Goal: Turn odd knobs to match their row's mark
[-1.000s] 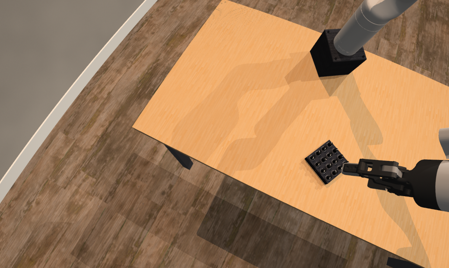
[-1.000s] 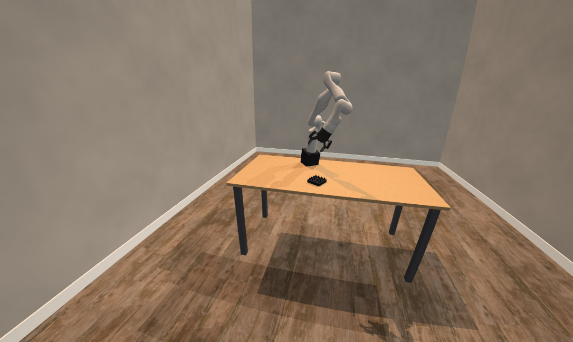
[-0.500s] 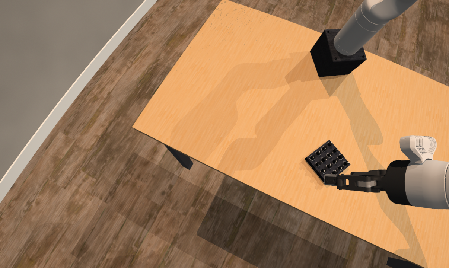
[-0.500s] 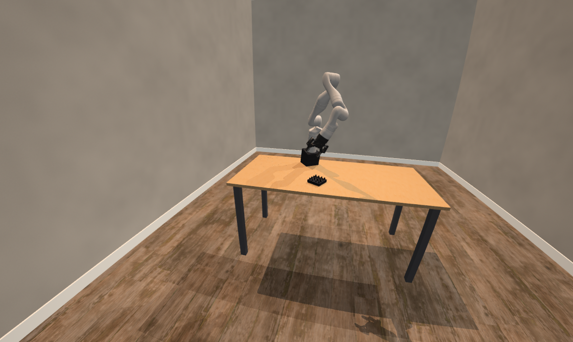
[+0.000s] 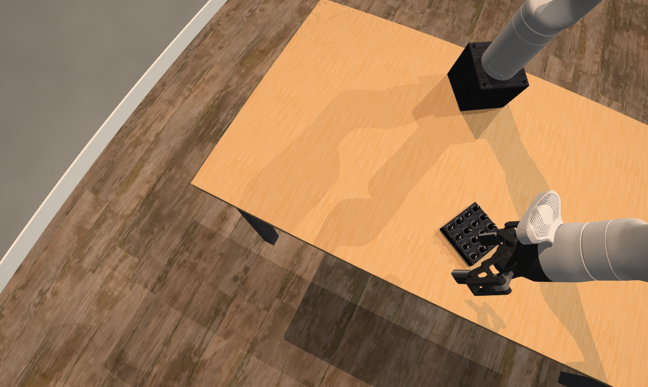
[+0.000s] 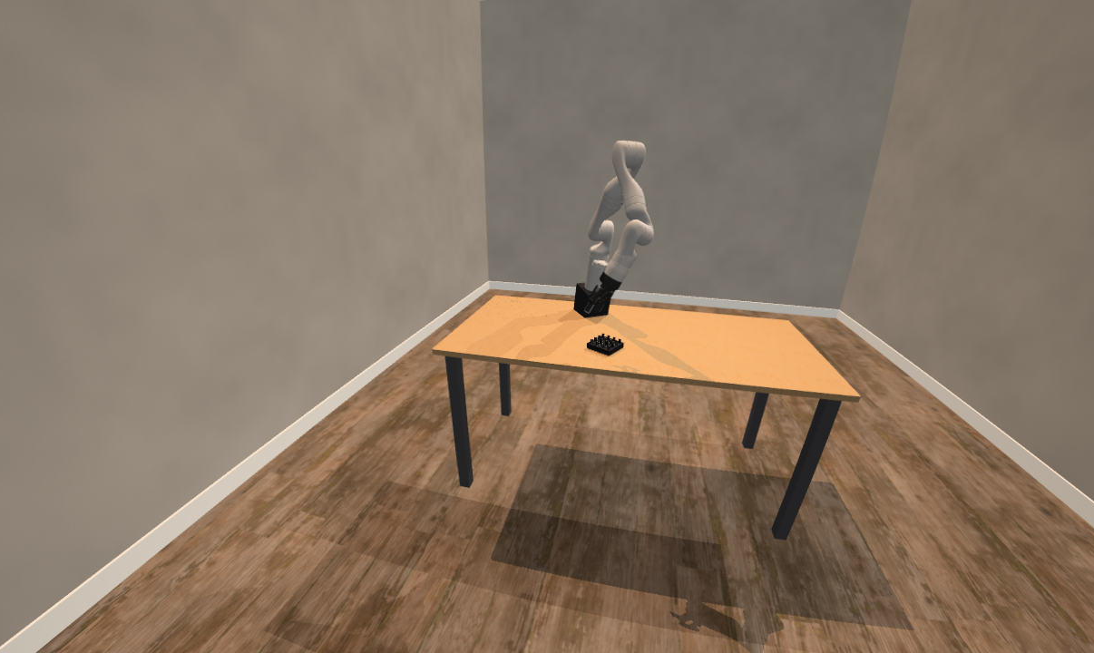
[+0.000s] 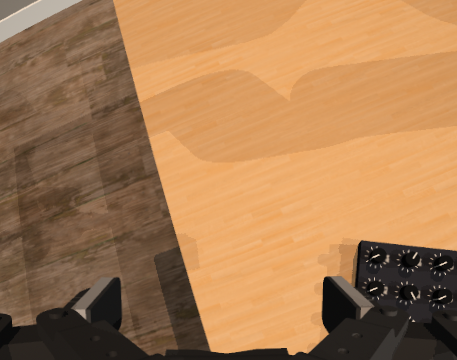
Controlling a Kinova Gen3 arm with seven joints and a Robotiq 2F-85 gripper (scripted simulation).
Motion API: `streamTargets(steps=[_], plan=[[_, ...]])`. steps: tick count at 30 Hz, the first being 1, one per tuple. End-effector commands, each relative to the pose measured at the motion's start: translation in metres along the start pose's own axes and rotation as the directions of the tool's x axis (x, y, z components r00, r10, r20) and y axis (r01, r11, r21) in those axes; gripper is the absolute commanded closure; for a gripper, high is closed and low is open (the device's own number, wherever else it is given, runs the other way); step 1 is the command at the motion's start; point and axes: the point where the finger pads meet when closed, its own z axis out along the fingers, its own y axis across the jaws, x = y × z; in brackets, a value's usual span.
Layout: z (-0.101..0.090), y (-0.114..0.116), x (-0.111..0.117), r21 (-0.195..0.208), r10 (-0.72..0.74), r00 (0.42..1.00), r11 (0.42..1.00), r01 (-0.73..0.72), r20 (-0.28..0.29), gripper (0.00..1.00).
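The black knob box (image 5: 462,231) (image 6: 605,346) (image 7: 391,275) stands flat on the table, its top covered with knobs in rings of white marks. My gripper (image 5: 474,256) (image 6: 591,302) (image 7: 222,300) is open and empty, above the table; in the wrist view the box lies at the lower right, partly behind the right finger and cut by the frame. There, one knob (image 7: 411,260) has its line to the upper right and another knob (image 7: 409,293) to the lower right; their visible neighbours' lines slant toward the lower left. Names and socket cannot be made out.
The wooden table (image 5: 287,158) (image 6: 721,333) (image 7: 268,200) has its long edge running past the box on the side away from the arm's base. The black base block (image 5: 475,91) (image 6: 581,302) stands at the opposite long edge. Arm shadows cross the table top.
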Motion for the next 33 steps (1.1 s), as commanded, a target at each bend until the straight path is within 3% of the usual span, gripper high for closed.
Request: streamTargets(steps=[1, 10, 16, 33], plan=[[0.013, 0.007, 0.008, -0.018, -0.045, 0.999, 0.999, 0.045, -0.001, 0.00], [0.036, 0.031, -0.002, -0.007, -0.346, 0.935, 0.937, 0.348, 0.076, 0.00], [0.036, 0.031, -0.002, -0.007, -0.346, 0.935, 0.937, 0.348, 0.076, 0.00], [0.046, 0.045, -0.007, 0.011, -0.482, 0.868, 0.875, 0.484, 0.117, 0.00]])
